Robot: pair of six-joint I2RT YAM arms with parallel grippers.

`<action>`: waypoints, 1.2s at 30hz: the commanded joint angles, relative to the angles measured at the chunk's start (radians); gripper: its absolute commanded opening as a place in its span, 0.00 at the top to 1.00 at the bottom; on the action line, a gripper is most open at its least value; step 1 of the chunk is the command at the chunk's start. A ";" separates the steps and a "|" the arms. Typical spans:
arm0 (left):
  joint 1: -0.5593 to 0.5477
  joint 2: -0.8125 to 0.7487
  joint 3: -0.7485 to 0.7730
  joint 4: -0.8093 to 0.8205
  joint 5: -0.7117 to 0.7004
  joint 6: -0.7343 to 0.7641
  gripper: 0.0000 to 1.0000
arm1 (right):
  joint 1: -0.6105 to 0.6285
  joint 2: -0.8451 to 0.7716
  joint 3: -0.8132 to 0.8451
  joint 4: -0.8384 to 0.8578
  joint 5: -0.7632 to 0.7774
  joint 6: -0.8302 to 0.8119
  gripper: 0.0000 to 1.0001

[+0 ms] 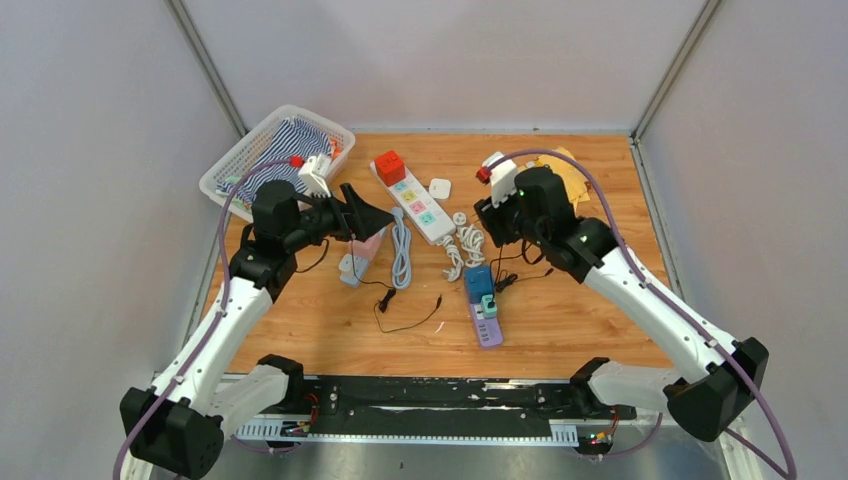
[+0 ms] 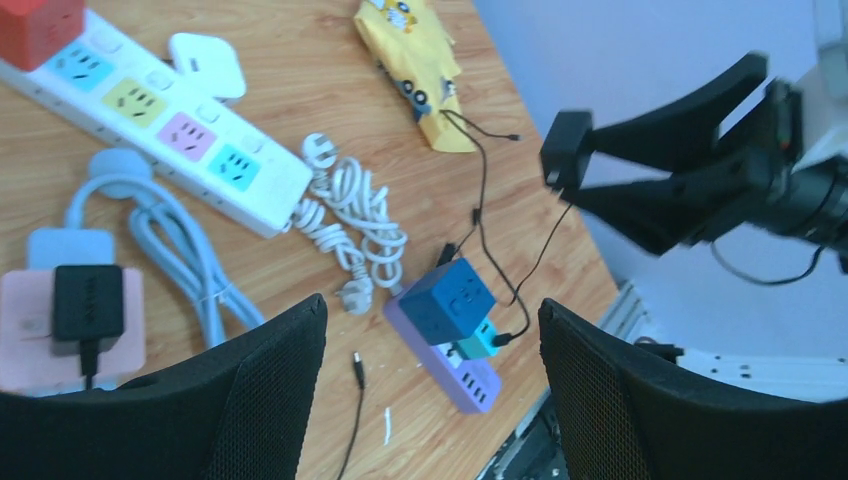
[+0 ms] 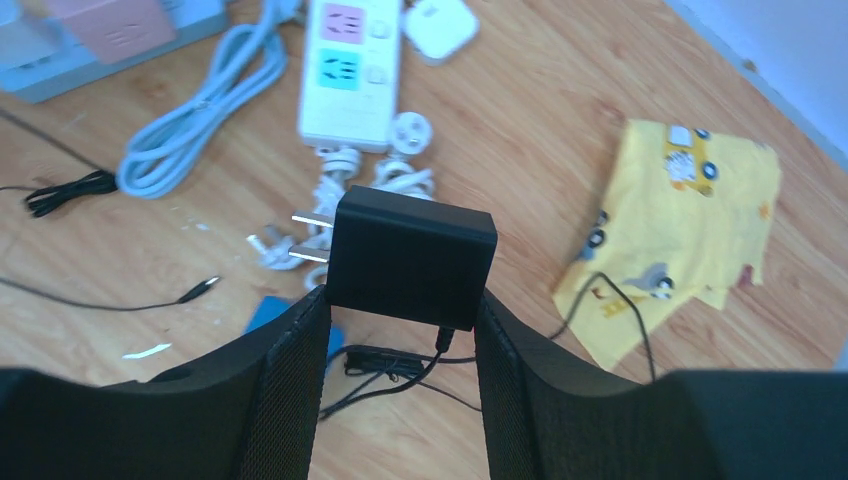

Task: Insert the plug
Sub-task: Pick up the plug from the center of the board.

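A basket [image 1: 262, 140] sat at the worktop's [image 1: 570, 320] far left corner. A power strip [image 1: 418, 205] lay behind centre, with a coiled cable [image 1: 400, 250] just left of it and a cloth [image 1: 570, 165] far right. A smaller strip [image 1: 487, 322] lay nearer the front.

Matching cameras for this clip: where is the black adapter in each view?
Top external: right of centre, at the right gripper; too dark to pick out there.
Left wrist: adapter upper right, held at that gripper's fingertips.
Right wrist: centre, clamped between the fingers, prongs pointing left.
Shared landmark: the white strip, seen in all three.
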 commanded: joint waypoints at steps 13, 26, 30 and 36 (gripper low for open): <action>-0.159 0.101 0.039 0.118 0.073 -0.146 0.24 | 0.303 -0.087 -0.162 0.294 -0.017 0.084 0.67; -0.237 0.155 0.060 0.128 0.045 -0.146 0.34 | 0.319 -0.088 -0.181 0.345 -0.102 0.114 0.67; -0.240 0.185 0.073 0.133 0.077 -0.154 0.35 | 0.321 -0.089 -0.186 0.354 -0.125 0.111 0.67; -0.245 0.199 0.087 0.133 0.103 -0.149 0.58 | 0.321 -0.079 -0.188 0.357 -0.123 0.111 0.66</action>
